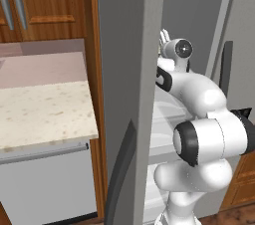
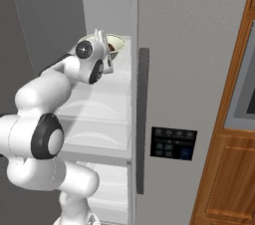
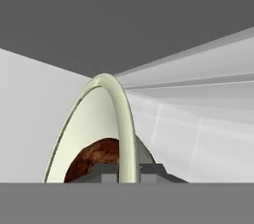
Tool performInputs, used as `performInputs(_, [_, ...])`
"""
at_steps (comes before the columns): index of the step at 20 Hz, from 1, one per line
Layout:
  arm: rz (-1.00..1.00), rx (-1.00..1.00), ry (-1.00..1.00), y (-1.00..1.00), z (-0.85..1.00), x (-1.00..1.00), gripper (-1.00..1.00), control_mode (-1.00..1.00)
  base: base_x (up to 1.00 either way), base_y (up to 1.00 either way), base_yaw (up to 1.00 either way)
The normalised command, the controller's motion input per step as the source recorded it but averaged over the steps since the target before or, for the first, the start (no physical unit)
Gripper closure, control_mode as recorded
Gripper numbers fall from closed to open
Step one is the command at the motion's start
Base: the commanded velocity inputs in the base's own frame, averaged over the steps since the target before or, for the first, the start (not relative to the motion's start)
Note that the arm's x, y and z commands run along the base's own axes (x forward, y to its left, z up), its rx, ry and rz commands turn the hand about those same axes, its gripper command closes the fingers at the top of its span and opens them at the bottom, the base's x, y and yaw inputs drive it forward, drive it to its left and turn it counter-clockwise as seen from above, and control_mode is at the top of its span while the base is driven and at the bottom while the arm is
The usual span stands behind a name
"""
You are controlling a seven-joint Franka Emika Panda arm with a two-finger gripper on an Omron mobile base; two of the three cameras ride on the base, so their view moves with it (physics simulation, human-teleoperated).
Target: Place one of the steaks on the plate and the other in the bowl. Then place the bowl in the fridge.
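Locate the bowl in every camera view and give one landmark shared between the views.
Left base view: no bowl to mark; the arm and open fridge door cover that spot.
Right base view: the bowl sits upper centre-left, on the top fridge shelf, just past the hand.
Hand view: bowl at lower centre, rim pinched by the shut gripper, brown steak inside.
Shared landmark: the white fridge shelves.

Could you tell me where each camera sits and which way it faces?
Left base view: behind the arm's left, looking at the open fridge and counter; arm lower right.
Right base view: behind the arm's right, facing the fridge shelves; arm lower left, pincer at the bowl.
Hand view: on the hand, looking along the pincer, shut on the bowl rim; steak inside.
Both base views share arm and fridge.
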Motion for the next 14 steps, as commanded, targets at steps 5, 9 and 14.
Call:
performInputs(5, [0.0,0.0,0.0,0.0,0.0,0.0,1.0,-1.0,0.0,0.0,0.0])
performInputs(9, [0.0,0.0,0.0,0.0,0.0,0.0,-1.0,-1.0,0.0,0.0,0.0])
performInputs(14, [0.0,0.0,0.0,0.0,0.02,0.0,-1.0,-1.0,0.0,0.0,0.0])
